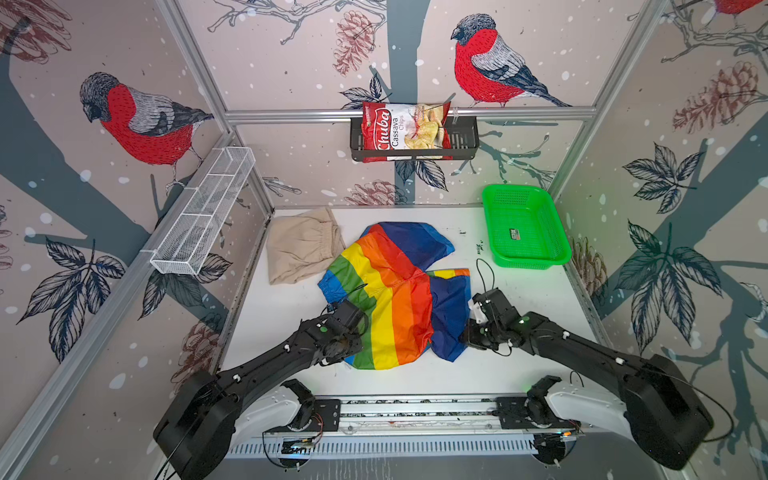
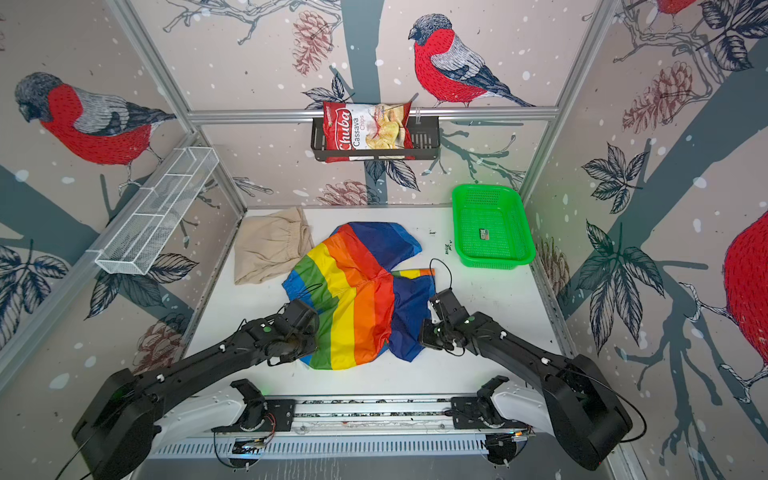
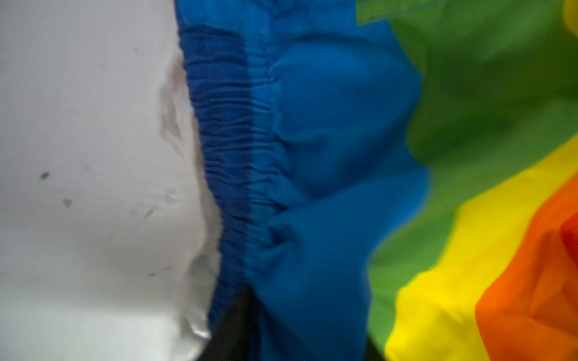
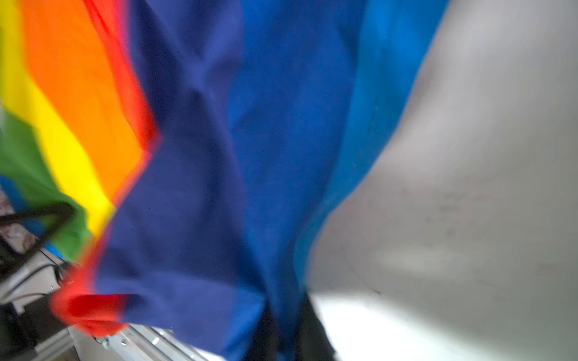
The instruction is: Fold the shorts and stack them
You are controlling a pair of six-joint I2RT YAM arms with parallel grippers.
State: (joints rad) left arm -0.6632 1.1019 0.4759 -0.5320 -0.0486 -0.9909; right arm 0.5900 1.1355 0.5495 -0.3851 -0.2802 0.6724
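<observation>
The rainbow shorts (image 1: 390,291) lie crumpled across the middle of the white counter (image 1: 519,316), with the legs toward the right and the near edge toward the robot. The left hand (image 1: 348,351) is low at the near left edge. In its blurred wrist view the gathered blue waistband (image 3: 225,150) runs down to a dark fingertip (image 3: 237,325), so the hand seems to be just closing on that edge. The right hand (image 1: 465,337) is clamped fully closed on the dark blue cloth at the near right side, and the fabric bunches down between its fingers (image 4: 312,337). The beige shorts (image 1: 301,249) lie in the far left corner, just beside the rainbow pair. A green basket (image 1: 536,261) stands at the far right.
</observation>
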